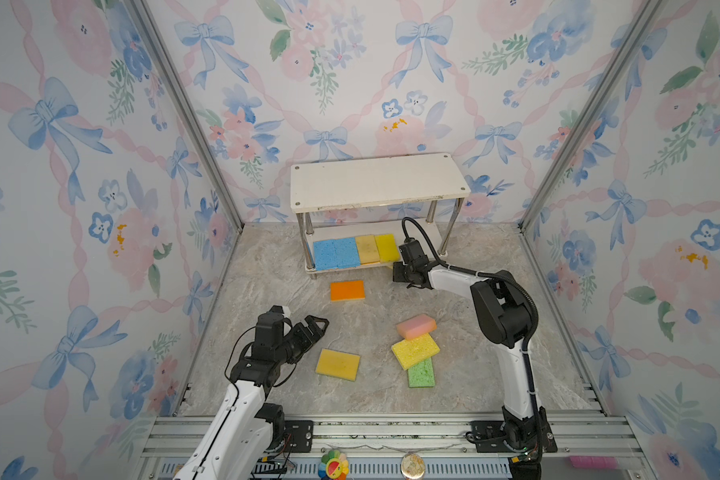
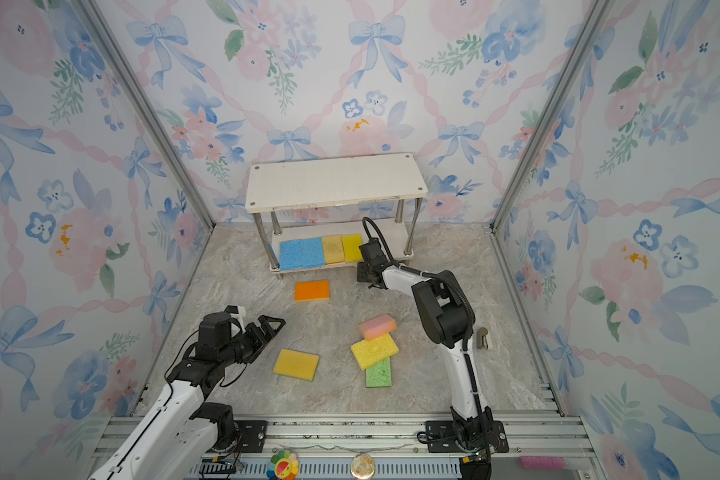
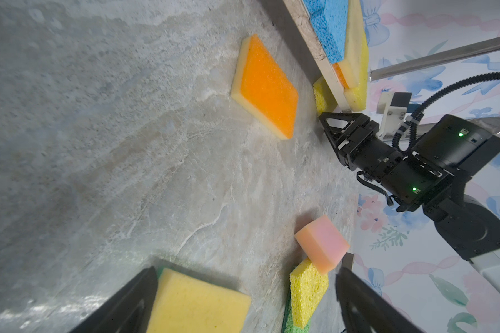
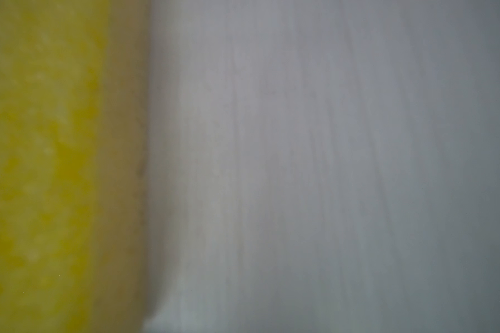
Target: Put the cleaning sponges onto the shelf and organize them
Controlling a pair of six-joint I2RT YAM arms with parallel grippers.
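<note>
The left gripper [image 1: 313,326], lower left, gapes wide and empty. The right gripper [image 1: 400,272] sits mid-frame at the shelf's [image 1: 379,183] lower board beside a yellow sponge [image 1: 386,247]; I cannot tell its grip. The orange sponge [image 1: 347,290] lies on the table [image 1: 267,257] just below.

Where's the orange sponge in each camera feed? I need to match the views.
In a top view: the orange sponge lies flat just in front of the shelf.
In a top view: same spot, mid-frame.
Left wrist: in view, beside the shelf's front edge.
Right wrist: not in it; only a yellow and white blur.
Shared landmark: the blue sponges on the lower board, just behind it.
</note>
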